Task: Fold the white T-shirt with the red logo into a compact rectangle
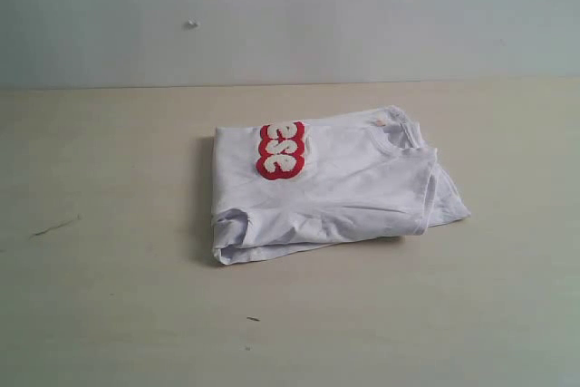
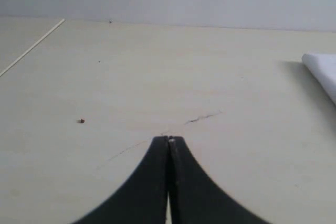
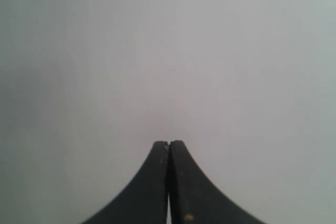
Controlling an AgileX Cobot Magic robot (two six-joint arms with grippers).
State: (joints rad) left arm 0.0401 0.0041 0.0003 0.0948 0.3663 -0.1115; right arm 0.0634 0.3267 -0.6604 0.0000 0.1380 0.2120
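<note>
The white T-shirt (image 1: 335,189) lies folded into a rough rectangle in the middle of the table. Part of the red logo (image 1: 281,150) shows on its top layer near the far left corner, with three white letters visible. The ribbed collar (image 1: 396,133) and a small orange tag sit at the far right corner. Neither gripper appears in the exterior view. My left gripper (image 2: 169,139) is shut with nothing in it, over bare table, and a corner of the shirt (image 2: 321,72) shows far off to one side. My right gripper (image 3: 169,143) is shut and empty, facing a plain grey surface.
The pale table (image 1: 109,296) spreads around the shirt, with a thin dark scratch (image 1: 54,226) at the left and a small dark speck (image 1: 253,319) in front. A grey wall (image 1: 290,15) stands behind the table's far edge.
</note>
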